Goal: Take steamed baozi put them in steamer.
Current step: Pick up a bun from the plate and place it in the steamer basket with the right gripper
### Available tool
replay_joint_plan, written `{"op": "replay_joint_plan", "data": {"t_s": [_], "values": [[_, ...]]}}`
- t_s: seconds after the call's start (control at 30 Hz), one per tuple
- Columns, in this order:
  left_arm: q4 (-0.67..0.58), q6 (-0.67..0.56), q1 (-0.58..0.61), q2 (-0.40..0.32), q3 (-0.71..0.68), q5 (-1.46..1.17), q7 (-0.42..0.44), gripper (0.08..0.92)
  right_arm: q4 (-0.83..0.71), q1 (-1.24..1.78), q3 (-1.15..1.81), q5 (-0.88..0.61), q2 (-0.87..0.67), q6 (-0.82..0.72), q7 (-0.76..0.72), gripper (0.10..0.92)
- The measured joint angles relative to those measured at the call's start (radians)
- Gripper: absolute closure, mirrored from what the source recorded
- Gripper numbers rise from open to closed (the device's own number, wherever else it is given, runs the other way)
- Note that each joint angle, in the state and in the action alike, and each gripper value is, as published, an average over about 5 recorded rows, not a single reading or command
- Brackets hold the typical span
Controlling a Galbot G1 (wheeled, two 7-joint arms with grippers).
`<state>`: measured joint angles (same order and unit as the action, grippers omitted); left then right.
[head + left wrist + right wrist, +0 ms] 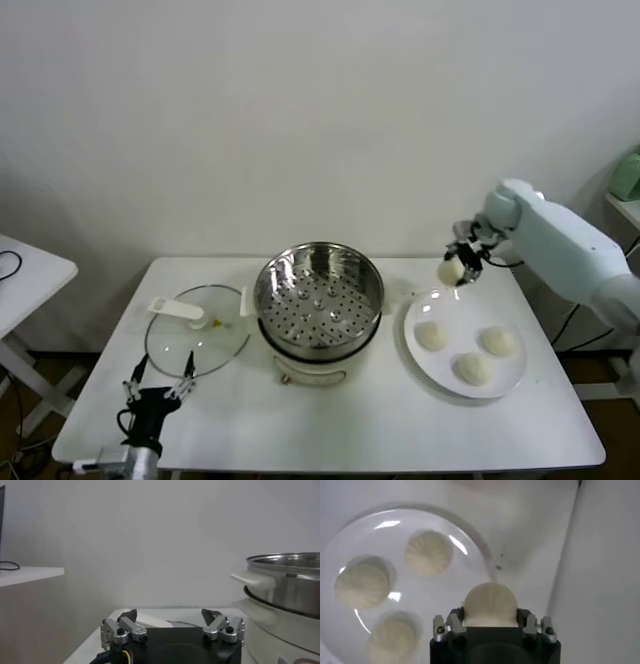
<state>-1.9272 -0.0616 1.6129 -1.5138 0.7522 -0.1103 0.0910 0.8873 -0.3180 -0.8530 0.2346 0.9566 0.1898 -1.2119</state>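
Note:
My right gripper (458,268) is shut on one off-white baozi (450,270) and holds it in the air above the far edge of the white plate (508,381); the held baozi (490,605) sits between the jaws in the right wrist view. Three more baozi (431,336) (498,341) (472,369) lie on the plate. The shiny steel steamer (319,291) with a perforated bottom stands empty at the table's middle on its white pot base. My left gripper (158,385) is open and idle at the near left of the table.
A round glass lid (196,335) with a white handle lies flat left of the steamer, just beyond my left gripper. A white side table (25,275) stands at the far left. The steamer's rim (285,562) shows beside my left gripper.

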Motion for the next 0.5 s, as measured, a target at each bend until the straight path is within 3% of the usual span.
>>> {"op": "replay_joint_plan", "data": {"t_s": [0.5], "values": [[-0.019, 0.008, 0.011, -0.001, -0.007, 0.023, 0.003, 0.177, 0.345, -0.107, -0.074, 0.193, 0.104, 0.164, 0.012, 0.353]]}}
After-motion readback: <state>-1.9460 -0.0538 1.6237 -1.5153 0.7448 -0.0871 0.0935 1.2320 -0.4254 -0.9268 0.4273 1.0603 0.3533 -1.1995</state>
